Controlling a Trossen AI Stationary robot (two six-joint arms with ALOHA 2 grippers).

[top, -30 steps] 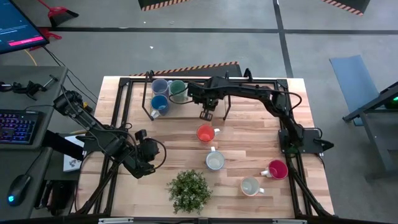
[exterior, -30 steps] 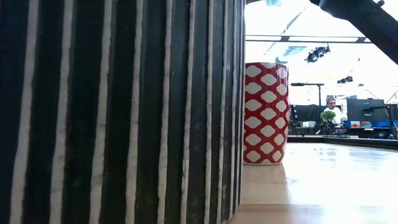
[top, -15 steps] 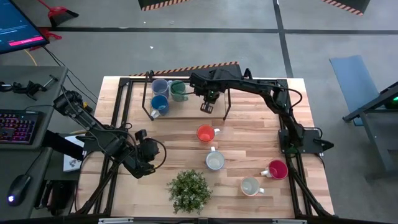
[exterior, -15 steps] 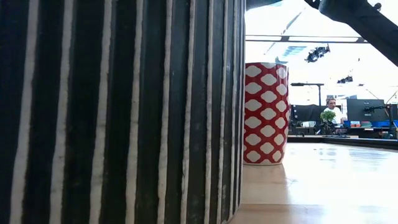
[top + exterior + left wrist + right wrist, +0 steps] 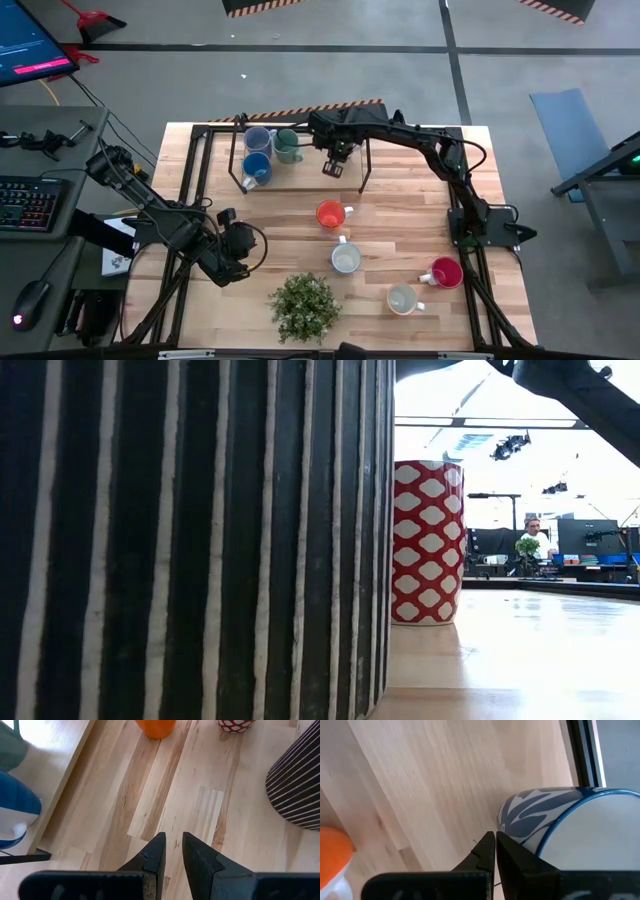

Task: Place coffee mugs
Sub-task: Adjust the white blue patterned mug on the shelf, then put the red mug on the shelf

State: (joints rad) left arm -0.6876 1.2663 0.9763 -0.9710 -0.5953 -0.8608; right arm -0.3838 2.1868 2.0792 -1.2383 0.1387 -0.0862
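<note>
My right gripper hangs over the raised wooden shelf at the table's far side, shut on nothing, beside a white mug with a blue leaf pattern. On the shelf stand a grey-blue mug, a green mug and a blue mug. On the table stand the orange mug, a white mug, the red-and-white mug and a cream mug. My left gripper waits near the table's left near corner, open by a narrow gap. My right gripper is shut beside the blue-patterned mug's outer wall, not gripping it. The fingertips have nothing between them. The fingers point down from above. The mug stands on the wood.
A leafy plant in a black-and-white striped pot stands at the near edge and fills much of the low view. A black frame borders the shelf. Bare wood lies between the shelf and the orange mug.
My right gripper, still shut on nothing, has moved toward the table's far edge, from the shelf's near edge to a place over the shelf. The blue-patterned mug has not travelled with it.
</note>
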